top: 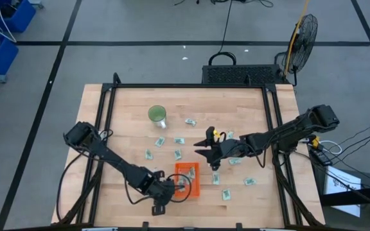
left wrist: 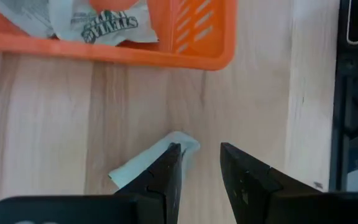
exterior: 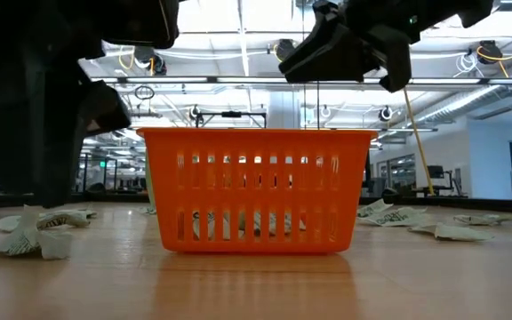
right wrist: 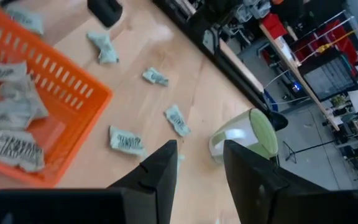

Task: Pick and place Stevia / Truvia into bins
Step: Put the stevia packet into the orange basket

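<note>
The orange tray (top: 187,179) stands near the table's front middle with several pale green and white sachets (left wrist: 107,25) in it. It also shows in the low view (exterior: 256,191). More sachets (top: 178,141) lie scattered flat on the wood. My left gripper (left wrist: 201,165) is open and low at the tray's near left corner (top: 172,190). One loose sachet (left wrist: 145,165) lies on the table beside and partly under one finger. My right gripper (right wrist: 197,165) is open and empty, hovering above the tray's far right side (top: 212,162). My left gripper has one finger (left wrist: 169,171) over the edge of the loose sachet (left wrist: 182,144), which lies flat on the table outside the gap between the fingers. I cannot tell whether the finger touches it.
A pale green cup (top: 157,115) stands upright at the table's far left of middle, also in the right wrist view (right wrist: 244,134). Loose sachets lie right of the tray (top: 225,194) and in the low view (exterior: 34,236). The table's dark frame (left wrist: 356,124) is close to my left gripper.
</note>
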Available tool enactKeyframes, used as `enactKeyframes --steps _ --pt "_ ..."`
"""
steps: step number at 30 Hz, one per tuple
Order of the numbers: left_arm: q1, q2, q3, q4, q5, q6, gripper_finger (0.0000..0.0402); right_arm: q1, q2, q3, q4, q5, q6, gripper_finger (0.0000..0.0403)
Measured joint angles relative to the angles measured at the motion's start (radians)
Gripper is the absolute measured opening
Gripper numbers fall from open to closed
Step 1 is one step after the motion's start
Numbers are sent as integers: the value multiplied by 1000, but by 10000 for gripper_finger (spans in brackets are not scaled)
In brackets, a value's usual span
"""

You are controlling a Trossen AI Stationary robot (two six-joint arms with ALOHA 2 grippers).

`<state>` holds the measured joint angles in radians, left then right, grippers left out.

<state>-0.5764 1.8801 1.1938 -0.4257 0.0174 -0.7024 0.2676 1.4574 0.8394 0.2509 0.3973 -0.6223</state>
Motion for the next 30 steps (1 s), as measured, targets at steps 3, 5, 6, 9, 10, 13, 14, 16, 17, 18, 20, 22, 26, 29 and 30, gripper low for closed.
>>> enactKeyframes --steps 3,5,6,9,10,13,14,16,17,18,20,22,26,29,30 --pt "-7 0 0 -11 -19 -35 118 0 0 0 -2 0 -24 123" --pt "-12 0 0 -13 -23 -38 118 0 -1 0 -7 0 -38 122" --pt "-14 0 0 -17 -27 -40 118 0 -1 0 -9 0 -45 121" --pt "-19 0 0 -25 -29 -56 118 0 -1 0 -8 0 -46 122" --pt "-20 0 0 -33 -34 -68 118 0 -1 0 -8 0 -46 123" --pt "-25 8 0 -60 -45 -86 118 0 -1 0 -10 20 -48 123" --pt "-25 15 0 -64 -47 -86 118 0 -1 0 -9 34 -49 122" --pt "-27 32 0 -69 -48 -82 118 0 -1 0 -10 75 -49 121" --pt "-28 39 0 -66 -50 -81 118 0 -1 0 -9 90 -49 121" --pt "-28 45 0 -66 -53 -79 118 0 -1 0 -9 104 -49 121" --pt "-28 53 2 -67 -55 -61 118 0 -1 0 -8 116 -48 123" --pt "-28 56 3 -68 -62 -37 118 0 -1 0 -10 126 -50 123" --pt "-29 58 3 -68 -83 -5 117 0 -1 0 -9 127 -52 121" --pt "-27 58 3 -69 -98 24 100 0 -1 0 -9 127 -52 119" --pt "-27 58 3 -70 -99 31 88 0 -1 0 -9 127 -52 119"
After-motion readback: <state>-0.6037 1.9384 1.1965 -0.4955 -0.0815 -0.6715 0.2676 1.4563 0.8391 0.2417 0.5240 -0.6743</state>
